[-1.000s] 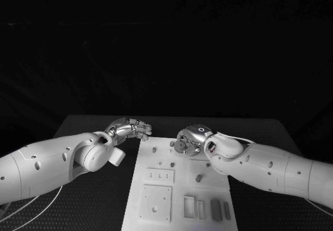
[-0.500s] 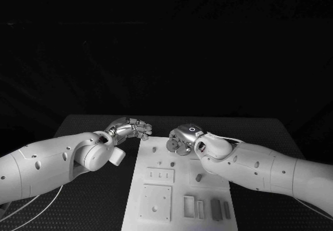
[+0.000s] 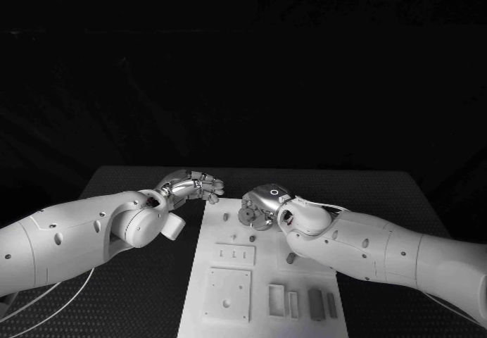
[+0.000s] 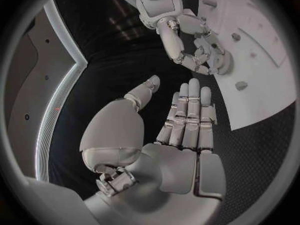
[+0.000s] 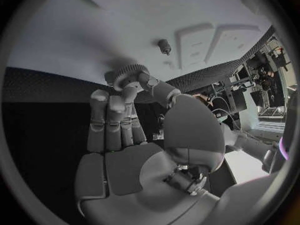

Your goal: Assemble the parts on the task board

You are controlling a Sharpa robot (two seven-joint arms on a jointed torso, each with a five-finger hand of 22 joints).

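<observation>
A small toothed gear (image 5: 130, 75) is sitting pinched between the thumb and a fingertip of the right hand (image 3: 262, 206), which is hovering over the far end of the task board (image 3: 218, 241). The left wrist view is showing the same gear (image 4: 219, 62) as a round piece at the tips of that hand (image 4: 187, 40), just above the white plate (image 4: 262, 60). Its other fingers are lying straight and side by side.

Against the frame a second ago, the right hand is sitting further toward the robot's left and a little nearer the board's left edge; the right arm is reaching further across the plate and covering more of its right side. The left hand (image 3: 191, 186) is resting where it was, just off the board's far left corner, over the black table (image 3: 132, 296). The head view is showing its fingers curled, while its own wrist view is showing them (image 4: 187, 120) straight and close together with the thumb apart and nothing in them.

A short peg (image 5: 164, 46) is standing in the board near the gear, with recessed blocks (image 5: 195, 45) nearer the robot than it. Closer to the robot, a square plate with holes (image 3: 227, 296), a smaller slotted block (image 3: 234, 254) and several narrow upright parts (image 3: 316, 305) are lying on the board. The right forearm is hiding part of the board's right half.
</observation>
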